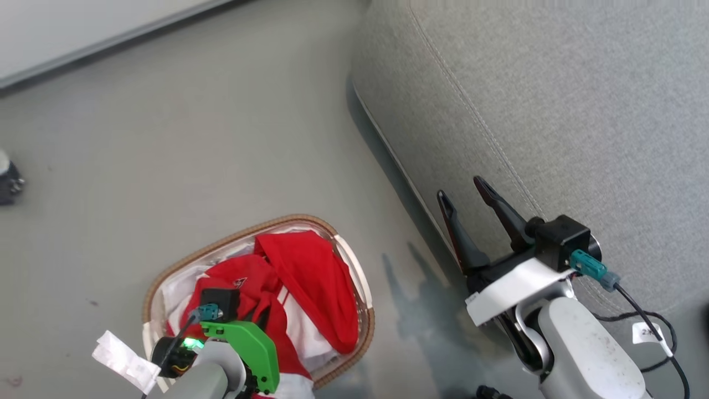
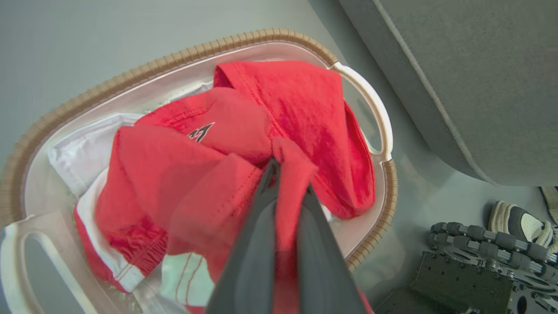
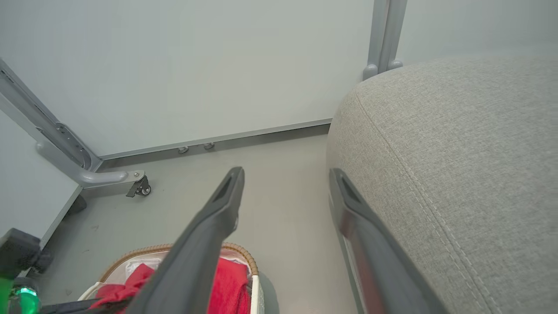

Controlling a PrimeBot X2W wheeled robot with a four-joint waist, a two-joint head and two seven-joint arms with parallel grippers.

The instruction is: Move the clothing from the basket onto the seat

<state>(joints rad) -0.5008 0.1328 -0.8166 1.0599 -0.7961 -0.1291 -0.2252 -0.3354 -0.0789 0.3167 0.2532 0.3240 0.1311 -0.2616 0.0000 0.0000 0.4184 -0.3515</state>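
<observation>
The red clothing (image 1: 316, 277) with white panels is heaped in the oval white basket (image 1: 221, 244) with a tan woven rim, on the floor at the lower left. In the left wrist view my left gripper (image 2: 290, 174) is shut on a fold of the red clothing (image 2: 305, 109), pinched between its dark fingers over the basket (image 2: 130, 76). From the head, my left gripper (image 1: 260, 321) sits low in the pile under its green mount. My right gripper (image 1: 461, 191) is open and holds nothing, beside the front edge of the grey seat (image 1: 554, 111). The right wrist view has it (image 3: 285, 174) between floor and seat (image 3: 457, 152).
White liner fabric (image 2: 83, 152) lies under the garments. A wheeled metal frame leg (image 3: 135, 183) stands by the wall at the back. A shoe (image 2: 523, 222) and my base with its rollers (image 2: 471, 270) lie right of the basket. A black cable (image 1: 648, 332) runs from my right gripper's camera along my right arm.
</observation>
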